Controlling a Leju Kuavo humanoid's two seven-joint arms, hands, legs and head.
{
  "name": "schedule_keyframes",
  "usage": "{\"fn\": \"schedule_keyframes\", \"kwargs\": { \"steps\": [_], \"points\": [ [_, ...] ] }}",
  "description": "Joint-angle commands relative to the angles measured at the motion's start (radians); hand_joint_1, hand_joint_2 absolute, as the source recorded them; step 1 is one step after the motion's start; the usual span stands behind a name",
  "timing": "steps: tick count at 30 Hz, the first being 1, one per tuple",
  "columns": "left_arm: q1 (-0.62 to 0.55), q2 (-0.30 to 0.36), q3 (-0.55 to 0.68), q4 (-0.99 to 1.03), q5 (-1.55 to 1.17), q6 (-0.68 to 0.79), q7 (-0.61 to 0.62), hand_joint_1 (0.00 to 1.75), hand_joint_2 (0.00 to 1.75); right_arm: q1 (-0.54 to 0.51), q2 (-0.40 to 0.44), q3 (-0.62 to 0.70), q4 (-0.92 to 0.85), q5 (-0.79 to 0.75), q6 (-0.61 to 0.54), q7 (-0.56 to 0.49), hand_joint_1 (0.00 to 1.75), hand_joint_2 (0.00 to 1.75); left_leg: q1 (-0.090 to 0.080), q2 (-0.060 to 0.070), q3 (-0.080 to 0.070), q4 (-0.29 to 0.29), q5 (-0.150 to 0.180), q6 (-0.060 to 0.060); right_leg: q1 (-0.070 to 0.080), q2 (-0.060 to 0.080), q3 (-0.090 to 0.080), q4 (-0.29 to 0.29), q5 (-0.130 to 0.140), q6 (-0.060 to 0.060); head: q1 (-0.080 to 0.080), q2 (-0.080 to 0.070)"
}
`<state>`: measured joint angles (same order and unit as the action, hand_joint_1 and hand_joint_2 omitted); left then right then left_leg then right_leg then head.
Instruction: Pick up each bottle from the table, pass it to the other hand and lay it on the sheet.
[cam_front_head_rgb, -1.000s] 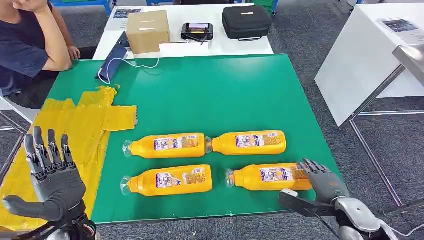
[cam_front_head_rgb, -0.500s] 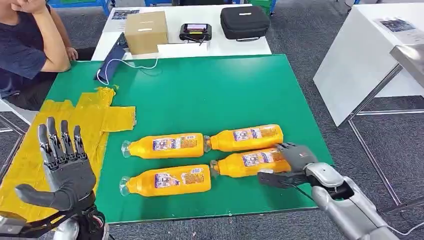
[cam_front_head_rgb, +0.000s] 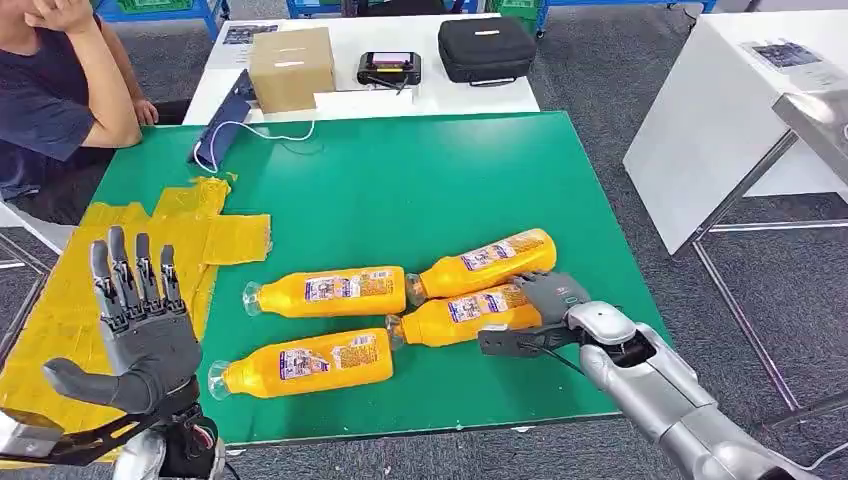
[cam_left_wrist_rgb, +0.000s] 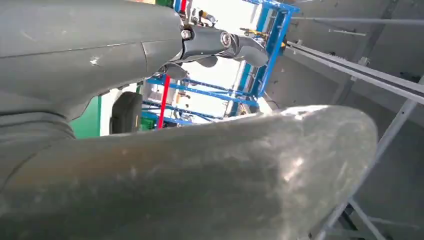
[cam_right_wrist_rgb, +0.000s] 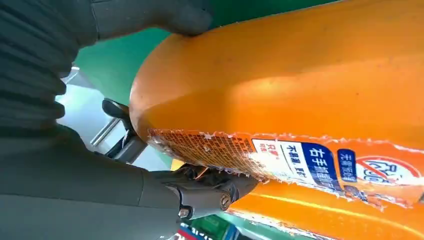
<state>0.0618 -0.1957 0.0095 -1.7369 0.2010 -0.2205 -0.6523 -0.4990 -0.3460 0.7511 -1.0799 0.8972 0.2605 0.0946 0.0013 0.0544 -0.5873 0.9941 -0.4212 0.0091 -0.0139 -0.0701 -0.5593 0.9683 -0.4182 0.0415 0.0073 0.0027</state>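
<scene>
Several orange bottles lie on the green table (cam_front_head_rgb: 400, 190). My right hand (cam_front_head_rgb: 548, 308) wraps the base of the near right bottle (cam_front_head_rgb: 455, 318), which still rests on the table, tilted. In the right wrist view the thumb (cam_right_wrist_rgb: 150, 15) and fingers (cam_right_wrist_rgb: 205, 190) sit on opposite sides of this bottle (cam_right_wrist_rgb: 300, 85). The far right bottle (cam_front_head_rgb: 485, 260) lies askew against it. The far left bottle (cam_front_head_rgb: 330, 290) and the near left bottle (cam_front_head_rgb: 300, 364) lie alongside. My left hand (cam_front_head_rgb: 140, 325) is raised, fingers spread and holding nothing, over the yellow sheet (cam_front_head_rgb: 110, 260) at the table's left.
A person (cam_front_head_rgb: 50, 90) sits at the far left corner. Behind the green table, a white table (cam_front_head_rgb: 340, 95) carries a cardboard box (cam_front_head_rgb: 290, 65), a black case (cam_front_head_rgb: 487, 47) and a small device (cam_front_head_rgb: 390, 68). A blue pouch with a cord (cam_front_head_rgb: 225, 125) lies at the green table's far edge.
My right hand moved in to the left and closed on the near right bottle, sliding it left and tilting it. The far right and near left bottles got nudged. My left hand rose slightly.
</scene>
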Motion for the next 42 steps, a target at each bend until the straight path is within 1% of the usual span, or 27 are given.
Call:
{"fn": "schedule_keyframes", "kwargs": {
  "steps": [1,2,3,6,7,8,9,10,12,13,14,16,18,19,20,21,22,24,26,28,30,33,36,37,39,41,42],
  "points": [
    [-0.051,0.048,-0.055,0.087,0.017,0.016,-0.002,0.0,0.0,0.016,0.018,0.161,0.167,-0.096,0.027,-0.058,1.75,1.75,0.002,-0.004,0.003,-0.003,0.001,-0.001,0.001,0.003,0.004,-0.004,0.001,-0.002,0.0,0.0],
    [-0.049,0.049,-0.056,0.086,0.018,0.018,-0.003,0.0,0.0,0.021,0.012,0.16,0.161,-0.113,0.018,-0.059,1.75,1.75,0.002,-0.007,0.003,-0.004,0.002,-0.002,0.001,0.003,0.004,-0.004,0.001,-0.003,0.0,0.0],
    [-0.045,0.049,-0.053,0.083,0.018,0.023,-0.006,0.0,0.0,0.031,0.011,0.142,0.152,-0.138,0.002,-0.062,1.75,1.75,0.002,-0.004,0.005,-0.002,0.001,-0.001,0.001,0.003,0.005,-0.003,0.0,-0.002,0.0,0.0],
    [0.003,0.036,-0.021,0.033,0.01,0.039,-0.016,0.0,0.0,0.136,0.049,-0.009,0.035,-0.194,-0.186,-0.014,1.75,1.75,0.002,-0.007,0.005,-0.004,0.002,-0.002,0.002,0.003,0.005,-0.005,0.001,-0.002,0.0,0.0],
    [0.034,0.024,0.003,0.006,-0.003,0.046,-0.024,0.0,0.0,0.224,0.081,-0.115,-0.072,-0.222,-0.272,-0.004,1.75,1.75,0.002,-0.005,0.006,-0.003,0.001,-0.001,0.002,0.003,0.006,-0.004,0.0,-0.002,0.0,0.0],
    [0.047,0.02,0.01,-0.012,-0.003,0.04,-0.025,0.0,0.0,0.289,0.105,-0.181,-0.165,-0.258,-0.292,0.0,1.75,1.75,0.003,-0.006,0.005,-0.003,0.001,-0.002,0.002,0.004,0.006,-0.005,0.0,-0.002,0.0,0.0],
    [0.069,0.015,0.021,-0.029,-0.007,0.043,-0.027,0.0,0.0,0.349,0.097,-0.214,-0.254,-0.267,-0.297,0.012,1.75,1.75,0.002,-0.003,0.005,-0.002,0.0,-0.002,0.002,0.005,0.006,-0.003,0.0,-0.002,0.0,0.0],
    [0.081,0.015,0.023,-0.032,-0.009,0.04,-0.031,0.0,0.0,0.381,0.087,-0.223,-0.307,-0.26,-0.284,0.03,1.75,1.75,0.003,-0.006,0.005,-0.003,-0.001,-0.002,0.002,0.005,0.006,-0.003,-0.001,-0.003,0.0,0.0],
    [0.082,0.016,0.024,-0.032,-0.009,0.039,-0.032,0.0,0.0,0.383,0.083,-0.226,-0.308,-0.26,-0.285,0.029,1.75,1.75,0.002,-0.006,0.002,-0.001,-0.002,-0.002,0.002,0.005,0.004,0.0,-0.002,-0.002,0.0,0.0],
    [0.08,0.006,0.031,-0.033,-0.013,0.041,-0.043,0.0,0.0,0.42,0.105,-0.273,-0.356,-0.283,-0.325,-0.004,1.75,1.75,0.001,-0.004,0.0,-0.001,-0.001,-0.001,0.002,0.004,0.002,0.0,-0.002,-0.002,0.0,0.0],
    [0.098,-0.004,0.044,-0.053,-0.021,0.053,-0.046,0.0,0.0,0.509,0.141,-0.342,-0.473,-0.301,-0.399,-0.056,1.75,1.75,0.001,-0.006,-0.002,-0.001,-0.002,-0.002,0.002,0.005,0.001,0.0,-0.003,-0.002,-0.001,0.0],
    [0.139,-0.027,0.072,-0.111,-0.039,0.061,-0.046,0.0,0.0,0.656,0.18,-0.403,-0.654,-0.287,-0.522,-0.105,1.75,1.75,0.002,-0.009,-0.006,0.0,-0.002,-0.002,0.002,0.002,-0.002,0.0,-0.004,-0.002,0.0,0.0],
    [0.166,-0.04,0.088,-0.145,-0.049,0.053,-0.046,0.0,0.0,0.769,0.195,-0.423,-0.78,-0.299,-0.614,-0.135,1.75,1.75,0.002,-0.015,-0.008,0.002,-0.003,-0.001,0.002,-0.003,-0.003,0.002,-0.007,0.0,0.001,0.0],
    [0.176,-0.054,0.103,-0.17,-0.053,0.05,-0.046,0.0,0.0,0.831,0.22,-0.445,-0.847,-0.302,-0.707,-0.171,1.75,1.75,0.002,-0.015,-0.009,0.001,-0.003,-0.002,0.002,-0.005,-0.003,0.001,-0.008,0.0,0.0,0.0],
    [0.183,-0.059,0.109,-0.177,-0.06,0.05,-0.046,0.0,0.0,0.866,0.227,-0.458,-0.88,-0.3,-0.747,-0.175,1.75,1.75,0.002,-0.017,-0.009,0.002,-0.004,-0.002,0.001,-0.004,-0.002,0.002,-0.009,0.0,0.0,0.0],
    [0.189,-0.063,0.112,-0.176,-0.065,0.052,-0.046,0.0,0.0,0.88,0.228,-0.46,-0.887,-0.298,-0.762,-0.177,1.75,1.75,0.001,-0.016,-0.012,0.001,-0.003,-0.001,0.001,-0.006,-0.006,0.002,-0.007,0.001,0.0,0.0],
    [0.189,-0.063,0.112,-0.176,-0.065,0.052,-0.046,0.0,0.0,0.88,0.228,-0.46,-0.887,-0.298,-0.762,-0.177,1.75,1.75,0.001,-0.019,-0.011,0.002,-0.005,-0.002,0.001,-0.006,-0.004,0.002,-0.01,0.0,0.0,0.0],
    [0.189,-0.063,0.112,-0.176,-0.065,0.052,-0.046,0.0,0.0,0.88,0.228,-0.46,-0.887,-0.298,-0.762,-0.177,1.75,1.75,0.001,-0.016,-0.012,0.001,-0.005,-0.001,0.0,-0.003,-0.006,0.001,-0.009,0.002,0.0,0.0],
    [0.192,-0.076,0.126,-0.182,-0.07,0.052,-0.046,0.0,0.0,0.896,0.285,-0.513,-0.894,-0.3,-0.893,-0.259,1.75,1.75,0.001,-0.014,-0.012,0.001,-0.006,-0.001,0.0,-0.001,-0.006,0.001,-0.009,0.002,0.0,0.0],
    [0.203,-0.077,0.12,-0.197,-0.072,0.059,-0.046,0.0,0.0,0.945,0.348,-0.577,-0.932,-0.398,-0.959,-0.356,1.75,1.75,0.0,-0.014,-0.012,0.001,-0.006,-0.002,0.0,0.0,-0.007,0.002,-0.009,0.002,0.0,0.0],
    [0.21,-0.078,0.11,-0.202,-0.077,0.064,-0.046,0.0,0.0,0.979,0.369,-0.62,-0.913,-0.46,-0.934,-0.382,1.75,1.75,0.0,-0.017,-0.013,0.0,-0.006,-0.002,-0.001,-0.004,-0.008,0.001,-0.009,0.001,0.0,0.0],
    [0.212,-0.074,0.104,-0.186,-0.077,0.076,-0.046,0.0,0.0,0.974,0.375,-0.648,-0.854,-0.395,-0.861,-0.332,1.75,1.75,0.0,-0.015,-0.011,-0.001,-0.005,-0.001,0.0,-0.004,-0.007,-0.001,-0.008,0.002,0.0,0.0],
    [0.207,-0.073,0.107,-0.198,-0.073,0.069,-0.046,0.0,0.0,0.945,0.413,-0.668,-0.849,-0.446,-0.853,-0.414,1.75,1.75,0.0,-0.012,-0.013,-0.001,-0.004,-0.001,0.0,-0.004,-0.009,-0.001,-0.007,0.003,0.0,0.0],
    [0.207,-0.073,0.105,-0.195,-0.071,0.065,-0.046,0.0,0.0,0.938,0.419,-0.663,-0.859,-0.477,-0.848,-0.445,1.75,1.75,0.001,-0.013,-0.01,-0.001,-0.005,-0.002,0.0,0.0,-0.006,-0.001,-0.008,0.002,0.0,0.0],
    [0.207,-0.044,0.067,-0.146,-0.07,0.064,-0.046,0.0,0.0,0.914,0.425,-0.647,-0.859,-0.491,-0.851,-0.489,1.75,1.75,0.0,-0.013,-0.012,-0.001,-0.005,-0.001,0.0,-0.002,-0.008,0.0,-0.008,0.002,0.0,0.0],
    [0.18,-0.005,0.012,-0.1,-0.048,0.053,-0.003,0.0,0.0,0.859,0.416,-0.595,-0.859,-0.521,-0.858,-0.522,1.75,1.75,0.0,-0.012,-0.011,-0.001,-0.004,-0.001,0.0,-0.001,-0.007,-0.001,-0.007,0.002,0.0,0.0],
    [0.17,0.019,-0.02,-0.06,-0.05,0.043,0.054,0.0,0.0,0.835,0.414,-0.573,-0.85,-0.519,-0.87,-0.528,1.75,1.75,0.0,-0.012,-0.01,-0.002,-0.005,-0.002,-0.001,0.001,-0.006,-0.001,-0.007,0.002,0.0,0.0]
  ]
}}
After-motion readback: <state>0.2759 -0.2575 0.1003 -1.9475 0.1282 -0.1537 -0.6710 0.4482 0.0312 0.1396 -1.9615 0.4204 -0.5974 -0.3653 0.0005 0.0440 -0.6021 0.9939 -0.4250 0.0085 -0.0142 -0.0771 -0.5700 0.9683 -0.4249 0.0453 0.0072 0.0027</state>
